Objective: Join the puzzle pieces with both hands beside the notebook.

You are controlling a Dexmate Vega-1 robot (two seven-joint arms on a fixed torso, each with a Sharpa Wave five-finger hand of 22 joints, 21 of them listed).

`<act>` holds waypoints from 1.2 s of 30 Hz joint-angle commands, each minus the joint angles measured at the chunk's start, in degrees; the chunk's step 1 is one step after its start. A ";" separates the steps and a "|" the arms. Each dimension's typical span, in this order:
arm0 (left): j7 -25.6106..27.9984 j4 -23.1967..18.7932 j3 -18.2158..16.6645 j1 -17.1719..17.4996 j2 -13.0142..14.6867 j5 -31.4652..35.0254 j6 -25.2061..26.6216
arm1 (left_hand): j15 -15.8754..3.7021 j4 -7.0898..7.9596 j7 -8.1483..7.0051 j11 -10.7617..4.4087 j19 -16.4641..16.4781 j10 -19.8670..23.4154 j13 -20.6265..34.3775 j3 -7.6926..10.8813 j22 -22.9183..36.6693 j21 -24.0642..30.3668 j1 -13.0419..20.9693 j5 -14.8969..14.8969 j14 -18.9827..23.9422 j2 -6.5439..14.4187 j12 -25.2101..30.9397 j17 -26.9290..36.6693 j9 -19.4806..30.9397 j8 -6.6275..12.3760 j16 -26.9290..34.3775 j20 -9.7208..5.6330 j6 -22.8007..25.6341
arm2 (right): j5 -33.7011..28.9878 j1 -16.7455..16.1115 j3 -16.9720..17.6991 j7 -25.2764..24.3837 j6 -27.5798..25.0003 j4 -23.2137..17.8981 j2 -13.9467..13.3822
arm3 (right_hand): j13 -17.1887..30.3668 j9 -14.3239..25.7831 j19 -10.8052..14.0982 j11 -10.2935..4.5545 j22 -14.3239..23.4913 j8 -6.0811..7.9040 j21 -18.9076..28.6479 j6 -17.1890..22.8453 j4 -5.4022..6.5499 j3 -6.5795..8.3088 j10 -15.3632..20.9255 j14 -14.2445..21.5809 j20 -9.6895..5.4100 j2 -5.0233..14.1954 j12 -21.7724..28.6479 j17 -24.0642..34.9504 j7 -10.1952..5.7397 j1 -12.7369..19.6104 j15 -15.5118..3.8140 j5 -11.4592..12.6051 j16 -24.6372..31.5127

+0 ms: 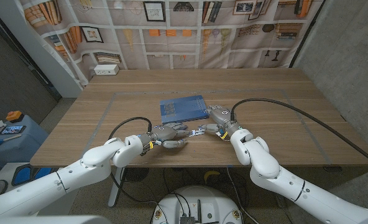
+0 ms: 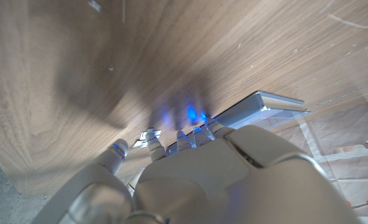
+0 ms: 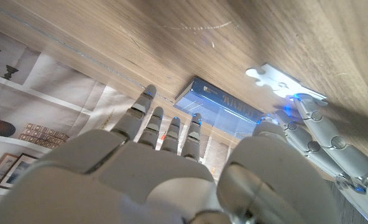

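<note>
Wooden surface point(image 1: 265, 93): brown planks, carrying a blue notebook point(image 1: 183, 108) just above the middle of the head view.
Left hand point(image 1: 165, 134): lower middle of the head view, fingers reaching toward the right hand; whether it grips anything I cannot tell.
Right hand point(image 1: 220, 121): just right of the notebook's lower right corner, fingers partly spread and pointing toward the notebook.
Puzzle piece point(image 3: 285, 83): flat, pale, with knobbed edges; in the right wrist view it lies on the wood beside the notebook point(image 3: 224, 104), its long axis roughly along the notebook's edge.
Contact: the left hand's fingertips point(image 3: 291, 107) glow blue right at the piece; a firm grip by either hand cannot be confirmed.
Between the hands: a small pale bit in the head view, too small to tell.
</note>
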 commanded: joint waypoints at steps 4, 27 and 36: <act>-0.36 0.22 0.25 -0.41 -0.29 0.03 0.07 | -3.68 -0.02 3.74 0.10 0.09 0.26 0.17 0.38 0.02 0.15 0.54 0.15 -1.25 6.46 0.15 0.05 0.12 0.16 0.25 -6.55 4.08 | 1.59 0.41 -1.00 -3.89 -1.15 2.51 0.55 | 0.04 0.11 -0.49 -0.04 0.11 -0.34 -0.17 -0.69 0.12 -0.17 -0.87 -0.32 -0.12 -0.19 -0.15 -0.09 0.10 -0.70 0.06 0.21 -0.25; -0.73 0.47 0.44 -0.91 -0.53 -0.16 0.25 | -3.62 0.01 3.77 0.14 0.13 0.42 0.17 0.54 0.02 0.13 0.51 0.14 -1.17 6.44 0.16 0.06 0.12 0.20 0.24 -6.53 4.14 | 3.81 2.32 -3.17 -5.69 -2.79 5.37 1.06 | -0.13 0.08 -2.14 0.09 0.05 -1.64 -0.48 -2.06 0.29 -0.45 -2.38 -1.56 0.02 0.40 -0.13 -0.40 -0.08 -2.07 0.61 0.38 -1.02; -0.77 0.51 0.52 -1.00 -0.68 -0.21 0.42 | -3.61 0.02 3.75 0.20 0.14 0.39 0.17 0.59 0.02 0.12 0.50 0.13 -1.24 6.43 0.13 0.06 0.12 0.17 0.20 -6.53 4.08 | 4.35 2.73 -3.92 -6.28 -2.89 5.78 0.64 | -0.16 0.09 -2.28 0.07 0.03 -1.77 -0.41 -2.02 0.34 -0.57 -2.55 -1.63 0.00 0.49 -0.05 -0.47 -0.17 -2.50 0.79 0.42 -1.11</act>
